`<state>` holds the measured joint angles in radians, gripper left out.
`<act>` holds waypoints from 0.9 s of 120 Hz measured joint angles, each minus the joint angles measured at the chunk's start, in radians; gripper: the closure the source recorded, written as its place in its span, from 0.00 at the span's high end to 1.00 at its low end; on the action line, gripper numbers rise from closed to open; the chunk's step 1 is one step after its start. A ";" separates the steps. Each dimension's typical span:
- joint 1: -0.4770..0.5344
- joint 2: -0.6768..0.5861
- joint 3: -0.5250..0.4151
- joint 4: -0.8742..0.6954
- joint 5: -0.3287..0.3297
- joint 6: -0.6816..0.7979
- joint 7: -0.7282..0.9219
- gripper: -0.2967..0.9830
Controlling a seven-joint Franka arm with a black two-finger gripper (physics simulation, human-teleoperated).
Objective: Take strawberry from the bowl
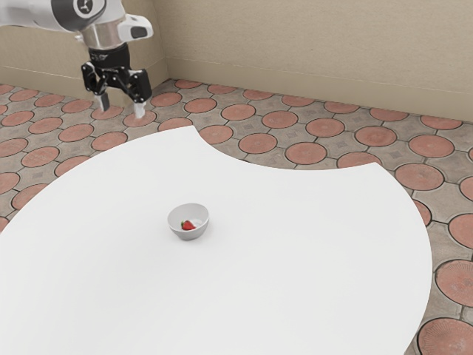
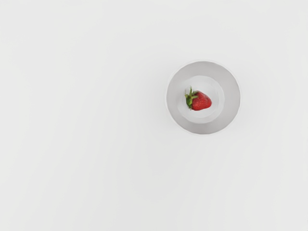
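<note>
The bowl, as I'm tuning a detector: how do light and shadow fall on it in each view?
Exterior view: bowl grey against the bright white table, faint soft shadow by its base. Wrist view: inner wall grey, floor paler, no harsh glare.

— Is there any writing to read here?
— No words, numbers or brand names can be read. In the exterior view, near the top edge, the robot arm [image 1: 33, 16] bears a round dark badge [image 1: 85, 6] with a pale symbol inside.
— What does the symbol say?
— It is too small to make out: just a light shape on dark.
</note>
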<state>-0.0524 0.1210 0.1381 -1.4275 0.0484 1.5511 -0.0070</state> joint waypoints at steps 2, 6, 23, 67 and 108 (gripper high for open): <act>0.001 0.000 -0.002 0.000 0.000 0.004 0.000 0.75; 0.001 -0.001 -0.004 0.000 0.000 0.012 -0.001 0.75; 0.015 0.009 -0.007 0.004 -0.004 0.035 -0.002 0.75; 0.004 -0.033 0.002 -0.130 -0.047 0.126 -0.379 0.75; 0.021 -0.002 0.009 -0.373 -0.054 0.346 -0.962 0.75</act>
<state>-0.0311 0.1189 0.1469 -1.8008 -0.0057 1.8969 -0.9688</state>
